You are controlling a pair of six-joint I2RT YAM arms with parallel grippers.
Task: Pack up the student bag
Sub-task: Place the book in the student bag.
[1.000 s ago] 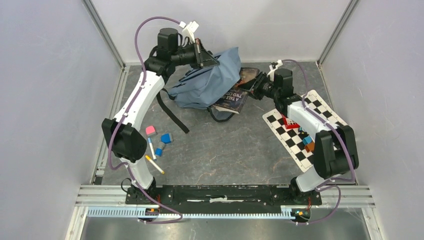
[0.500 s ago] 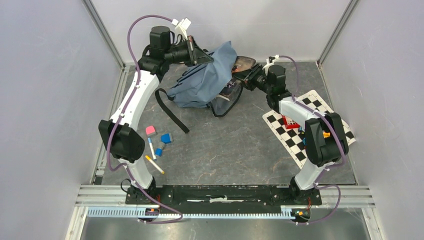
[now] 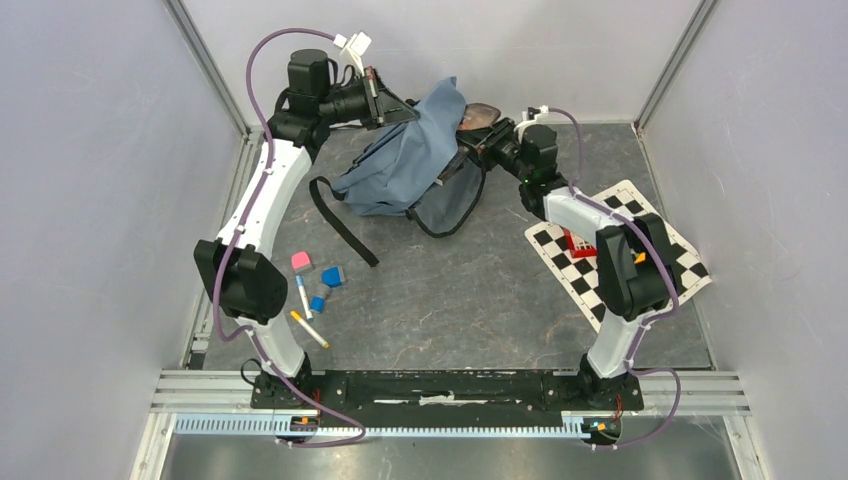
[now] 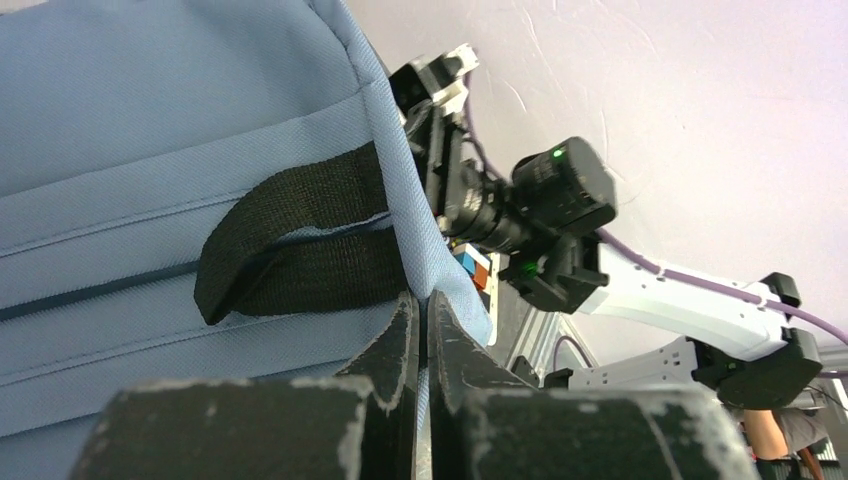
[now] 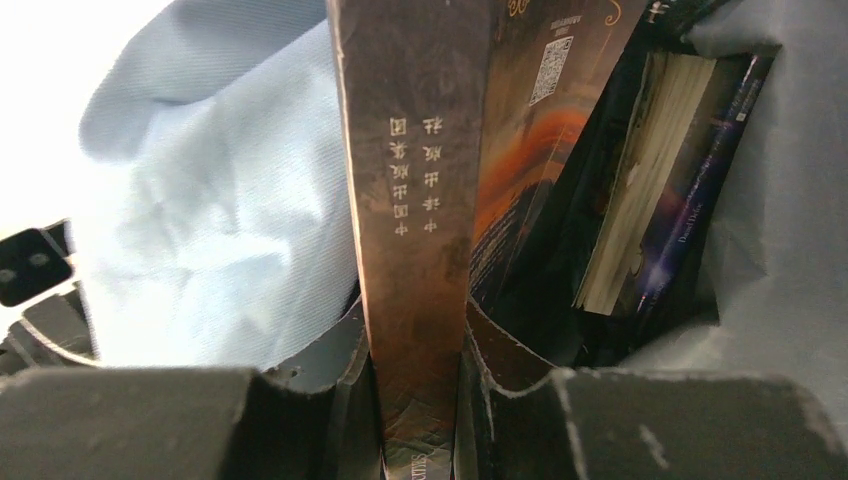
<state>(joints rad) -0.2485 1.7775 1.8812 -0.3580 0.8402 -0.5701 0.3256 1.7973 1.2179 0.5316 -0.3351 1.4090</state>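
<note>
The grey-blue student bag (image 3: 405,165) lies at the back of the table with its mouth facing right. My left gripper (image 3: 393,106) is shut on the bag's upper edge and holds it raised; in the left wrist view its jaws (image 4: 425,310) pinch the blue fabric (image 4: 150,110) beside a black strap loop (image 4: 290,235). My right gripper (image 3: 487,143) is shut on a brown-spined book (image 5: 415,190), which points into the bag's dark opening. A second book (image 5: 640,190) stands inside the bag.
A black strap (image 3: 340,225) trails from the bag toward the front left. A pink eraser (image 3: 301,262), blue blocks (image 3: 333,275) and pens (image 3: 309,329) lie by the left arm. A checkered mat (image 3: 556,252) with a red item (image 3: 578,243) lies on the right.
My right arm has carried the book back and left into the bag's mouth. My left gripper has pulled the bag's edge higher and further back.
</note>
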